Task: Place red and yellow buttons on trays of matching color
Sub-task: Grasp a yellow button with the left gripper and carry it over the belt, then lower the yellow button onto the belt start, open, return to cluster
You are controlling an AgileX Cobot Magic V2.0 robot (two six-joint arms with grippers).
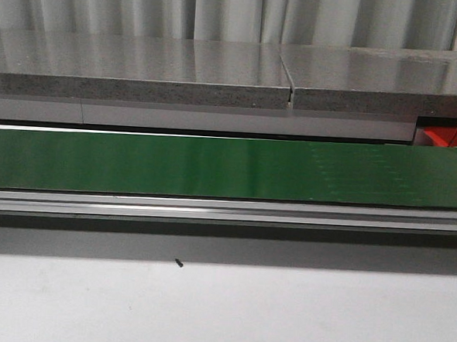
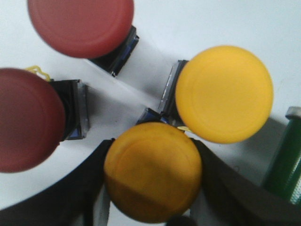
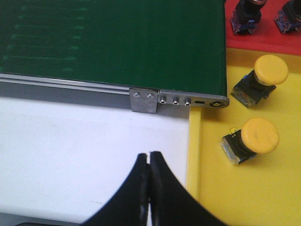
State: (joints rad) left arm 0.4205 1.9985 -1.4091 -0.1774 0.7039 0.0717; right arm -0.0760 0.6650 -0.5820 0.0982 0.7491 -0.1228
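1. Two yellow buttons are already lying on their sides on the yellow tray [image 3: 244, 197] in the right wrist view: one [image 3: 261, 75] in the upper right of the frame, the other [image 3: 251, 141] at right centre, both well apart from the gripper there.
2. At the top right of the same frame, two more button bodies [image 3: 244, 16] are sitting on the red tray [image 3: 263, 35]; their caps are cut off by the frame edge, so I cannot tell their colour.
3. The right gripper [image 3: 149, 188] is hanging over the white desk [image 3: 70, 155] with its fingers pressed together and nothing between them, just beside the end of the green conveyor belt [image 3: 108, 42].
4. In the left wrist view, four buttons are waiting on a white surface: two red ones, at upper left [image 2: 80, 23] and left centre [image 2: 26, 120], and two yellow.
5. The left gripper [image 2: 153, 188] is bracketing the lower yellow button [image 2: 153, 172], its fingers lying against either side of the cap; it appears to be gripping it, though contact is partly hidden. The other yellow button [image 2: 223, 94] is sitting just beside it.
6. The belt in the front view is carrying nothing, so I judge the sorting as partly done, with at least four buttons left.
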